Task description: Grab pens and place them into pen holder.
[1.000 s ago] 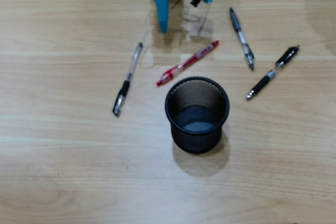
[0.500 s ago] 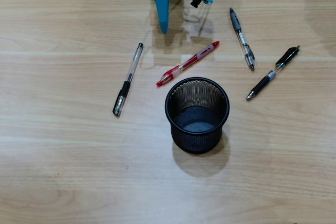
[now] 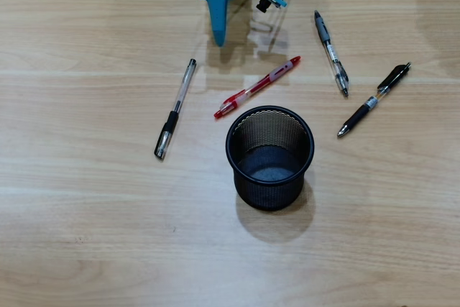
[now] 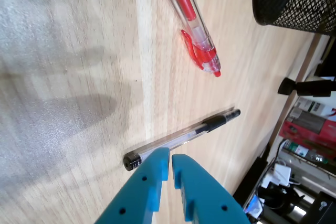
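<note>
End effector [image 4: 170,159] seemingly closed, above clear pen [image 4: 181,138]

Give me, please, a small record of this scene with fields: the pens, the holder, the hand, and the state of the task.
surface: wooden table
pen holder: black mesh cup, upright, nothing seen inside
clear pen with black cap: lies on the table, left of the holder in the overhead view
red pen: lies just above the holder's rim in the overhead view
grey pen: upper right, on the table
black pen: far right, on the table
hand: blue, fingers nearly closed, holds nothing, near the clear pen
pens in holder: none
</note>
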Robot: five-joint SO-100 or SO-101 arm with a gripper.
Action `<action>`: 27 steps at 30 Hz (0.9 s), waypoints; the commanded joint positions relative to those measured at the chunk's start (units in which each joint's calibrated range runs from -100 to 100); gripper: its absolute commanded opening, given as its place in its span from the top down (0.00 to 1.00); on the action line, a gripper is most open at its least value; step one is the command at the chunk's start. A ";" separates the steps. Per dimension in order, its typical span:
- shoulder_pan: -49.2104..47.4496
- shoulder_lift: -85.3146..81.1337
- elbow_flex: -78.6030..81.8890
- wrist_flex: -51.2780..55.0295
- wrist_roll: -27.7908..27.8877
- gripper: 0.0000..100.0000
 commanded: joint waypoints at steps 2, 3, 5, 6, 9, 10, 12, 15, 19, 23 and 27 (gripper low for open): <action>0.73 -0.43 0.52 -1.10 -0.03 0.98; 0.64 -0.43 0.52 -1.20 -0.03 0.98; 0.73 -0.43 0.43 -1.20 -0.18 0.98; 0.83 -0.43 0.25 -1.20 -0.24 0.98; 0.64 0.25 -3.28 -0.56 -0.24 0.98; 0.46 0.59 -5.09 -0.47 -0.24 0.97; 0.37 2.21 -9.43 -0.47 -0.24 0.97; 0.46 7.64 -17.76 -0.47 -0.18 0.97; 0.64 18.43 -29.61 -0.47 -0.18 0.97; 0.64 27.43 -38.30 -0.47 -0.29 0.98; 0.92 34.48 -45.90 -0.47 -1.96 0.98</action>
